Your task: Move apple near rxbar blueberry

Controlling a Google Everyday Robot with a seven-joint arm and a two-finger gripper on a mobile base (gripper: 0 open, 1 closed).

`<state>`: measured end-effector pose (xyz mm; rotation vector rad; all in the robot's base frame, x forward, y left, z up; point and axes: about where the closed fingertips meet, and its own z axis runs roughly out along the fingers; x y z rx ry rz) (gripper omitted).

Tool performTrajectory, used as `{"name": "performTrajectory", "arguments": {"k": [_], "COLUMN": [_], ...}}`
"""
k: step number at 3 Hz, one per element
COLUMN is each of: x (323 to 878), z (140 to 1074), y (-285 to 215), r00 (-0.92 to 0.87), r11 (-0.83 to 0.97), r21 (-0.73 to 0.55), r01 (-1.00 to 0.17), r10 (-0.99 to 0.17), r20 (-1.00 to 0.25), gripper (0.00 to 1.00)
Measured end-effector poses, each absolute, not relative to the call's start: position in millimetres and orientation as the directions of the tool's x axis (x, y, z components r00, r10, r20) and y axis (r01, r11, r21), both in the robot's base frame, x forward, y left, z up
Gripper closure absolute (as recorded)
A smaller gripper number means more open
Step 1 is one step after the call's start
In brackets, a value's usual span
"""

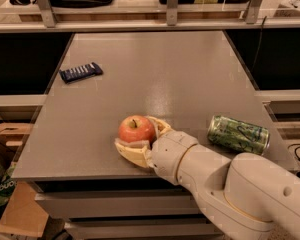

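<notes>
Red-orange apple [136, 128] in the cream end effector [134, 132] — navy bar [80, 72], green patterned can [238, 134], grey table [155, 69].

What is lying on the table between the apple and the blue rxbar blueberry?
Nothing: in the camera view only bare table lies between the apple and the rxbar blueberry. The claw is closed around the apple near the front edge.

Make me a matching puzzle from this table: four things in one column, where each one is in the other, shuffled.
1. apple
2. blue bar
3. green can
4. gripper

A. lying on its side, right edge of the table
B. closed around the apple
C. far left, lying flat
D. near the front edge, clamped from both sides

Pairs: 1-D, 2-C, 3-A, 4-B
</notes>
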<state>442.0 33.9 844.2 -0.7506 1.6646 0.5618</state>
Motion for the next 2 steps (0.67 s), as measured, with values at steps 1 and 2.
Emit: {"name": "performTrajectory", "arguments": {"k": [1, 2], "x": [452, 463], "z": [853, 867], "y": [33, 35], "r00": [-0.098, -0.059], "r11": [0.68, 0.674], "r21": [-0.05, -0.086], "r01": [-0.731, -0.733], "r10": [-0.177, -0.19], "r20": [-0.979, -0.98], "gripper": [1.0, 1.0]}}
